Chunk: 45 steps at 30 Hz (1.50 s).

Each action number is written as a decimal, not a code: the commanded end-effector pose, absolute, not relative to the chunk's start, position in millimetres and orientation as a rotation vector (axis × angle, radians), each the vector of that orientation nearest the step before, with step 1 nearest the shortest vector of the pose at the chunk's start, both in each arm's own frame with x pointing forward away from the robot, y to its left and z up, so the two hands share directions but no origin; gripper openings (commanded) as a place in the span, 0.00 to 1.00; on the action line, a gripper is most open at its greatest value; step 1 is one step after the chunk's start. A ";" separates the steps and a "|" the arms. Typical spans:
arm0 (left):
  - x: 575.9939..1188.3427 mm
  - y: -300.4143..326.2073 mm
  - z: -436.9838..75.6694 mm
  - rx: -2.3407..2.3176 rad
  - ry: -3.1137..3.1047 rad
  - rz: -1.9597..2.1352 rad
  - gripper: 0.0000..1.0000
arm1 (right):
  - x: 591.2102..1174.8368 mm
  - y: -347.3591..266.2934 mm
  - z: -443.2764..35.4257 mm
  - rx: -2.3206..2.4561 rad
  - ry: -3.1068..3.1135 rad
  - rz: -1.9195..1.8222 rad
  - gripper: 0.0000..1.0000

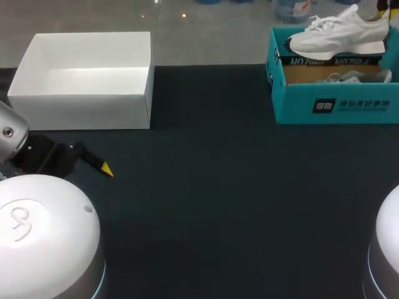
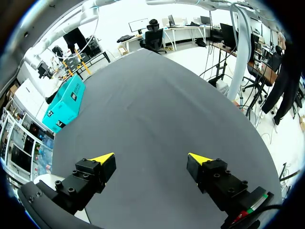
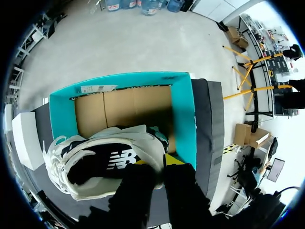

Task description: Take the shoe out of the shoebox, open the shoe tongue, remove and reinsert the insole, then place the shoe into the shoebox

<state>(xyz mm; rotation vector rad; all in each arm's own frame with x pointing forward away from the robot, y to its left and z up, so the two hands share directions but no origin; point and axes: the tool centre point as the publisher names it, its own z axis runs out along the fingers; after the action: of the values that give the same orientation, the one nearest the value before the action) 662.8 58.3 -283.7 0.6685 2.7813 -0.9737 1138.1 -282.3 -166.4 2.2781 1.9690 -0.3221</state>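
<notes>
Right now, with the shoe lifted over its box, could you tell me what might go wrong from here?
The right hand holds the shoe by its heel end alone, so the toe end may sag or slip out.
The shoe hangs close over the teal shoebox, so its laces or toe might catch the rim.
The left hand is open and far off by the white box, unable to steady it.
</notes>
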 end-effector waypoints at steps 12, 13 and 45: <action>662.7 57.6 -283.7 0.669 2.784 -0.969 1.00 | 1138.1 -274.1 -162.8 2.257 1.898 -0.415 0.00; 662.7 57.6 -283.7 0.669 2.784 -0.969 1.00 | 1138.1 -274.1 -162.8 2.257 1.898 -0.415 0.00; 662.7 57.6 -283.7 0.669 2.784 -0.969 1.00 | 1147.1 -291.7 -172.4 2.374 1.610 -0.203 0.00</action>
<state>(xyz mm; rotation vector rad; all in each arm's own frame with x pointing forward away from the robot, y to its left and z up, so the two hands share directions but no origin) 662.7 58.3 -283.6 0.6686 2.7813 -0.9737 1153.8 -292.8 -170.5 2.3993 1.6302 -0.2415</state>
